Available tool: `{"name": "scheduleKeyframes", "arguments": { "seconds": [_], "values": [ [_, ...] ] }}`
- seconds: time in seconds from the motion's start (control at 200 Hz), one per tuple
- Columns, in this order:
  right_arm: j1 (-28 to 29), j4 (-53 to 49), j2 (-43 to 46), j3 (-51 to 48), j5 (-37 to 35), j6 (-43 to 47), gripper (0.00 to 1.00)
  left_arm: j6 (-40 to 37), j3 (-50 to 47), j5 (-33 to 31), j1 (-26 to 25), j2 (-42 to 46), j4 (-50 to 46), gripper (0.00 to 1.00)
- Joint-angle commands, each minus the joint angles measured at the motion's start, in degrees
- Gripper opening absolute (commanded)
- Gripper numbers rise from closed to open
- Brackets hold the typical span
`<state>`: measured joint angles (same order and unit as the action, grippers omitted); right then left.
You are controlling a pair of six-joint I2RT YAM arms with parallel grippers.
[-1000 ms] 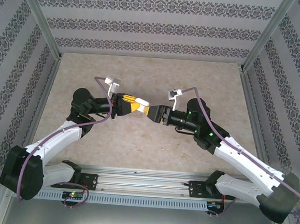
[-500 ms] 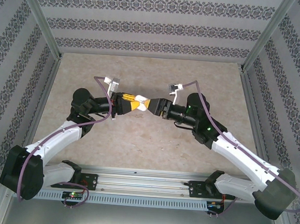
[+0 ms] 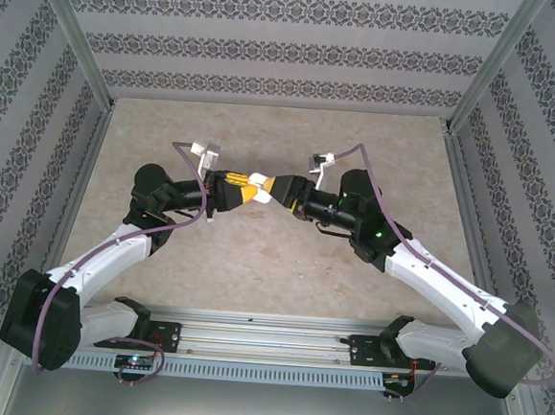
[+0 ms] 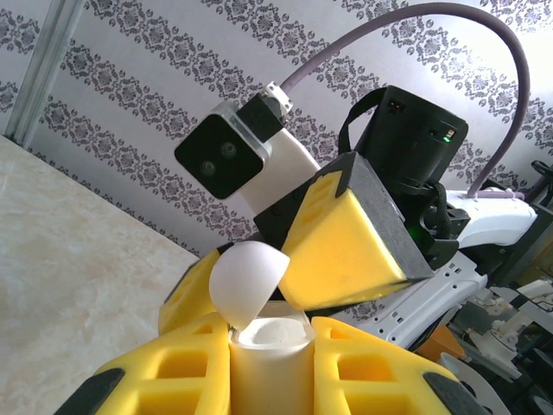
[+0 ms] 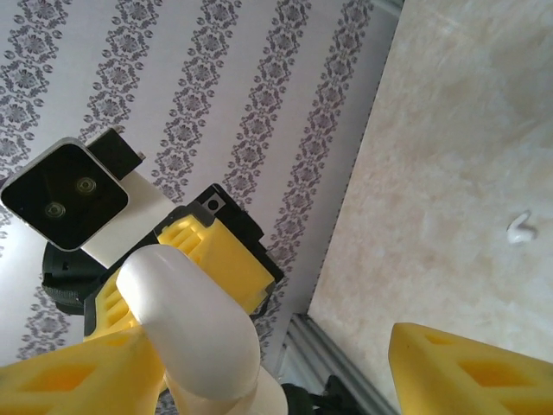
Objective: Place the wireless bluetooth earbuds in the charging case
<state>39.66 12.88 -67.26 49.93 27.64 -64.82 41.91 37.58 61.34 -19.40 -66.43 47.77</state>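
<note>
The 2 arms are seen meeting above the middle of the table [image 3: 253,273], with their grippers tip to tip. A white charging case [image 4: 270,367] is clamped between the yellow fingers of the left gripper [image 3: 240,189], whose jaws are closed on the case's body. The case's open end is pointed toward the other arm. Its domed lid [image 4: 246,278] is seen hinged back to 1 side, so the pale interior is exposed. Whether anything sits inside cannot be told. The right gripper [image 3: 284,187] is seen with its jaws spread apart. 1 of its yellow fingers [image 4: 341,246] is placed touching or just beside the raised lid, and the other is set well clear of the case, so nothing is gripped by it. In the right wrist view, 1 whitish earbud [image 5: 521,227] is seen lying on the marbled table surface, well apart from the case and from both grippers.
</note>
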Motion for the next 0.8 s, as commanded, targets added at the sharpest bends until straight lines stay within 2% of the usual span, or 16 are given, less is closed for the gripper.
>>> {"name": "scheduleKeyframes", "arguments": {
  "seconds": [0.0,0.145,0.39,0.794],
  "values": [
    [0.4,1.6,-1.7,-1.8,-2.9,-6.6,0.68,-4.3,0.0,2.1,-0.7,1.6,4.1,0.09],
    [0.5,4.4,-2.1,-2.7,-3.7,-10.4,0.66,-7.8,-0.5,0.1,-0.8,2.2,3.8,0.09],
    [1.1,8.0,-3.1,-2.6,-3.9,-13.9,0.59,-13.6,-1.3,-2.7,-1.8,3.0,2.4,0.1],
    [-0.1,11.5,-3.7,-4.9,-9.7,-18.5,0.63,-10.4,-2.5,-3.4,-3.3,2.8,8.0,0.1]
  ]
}}
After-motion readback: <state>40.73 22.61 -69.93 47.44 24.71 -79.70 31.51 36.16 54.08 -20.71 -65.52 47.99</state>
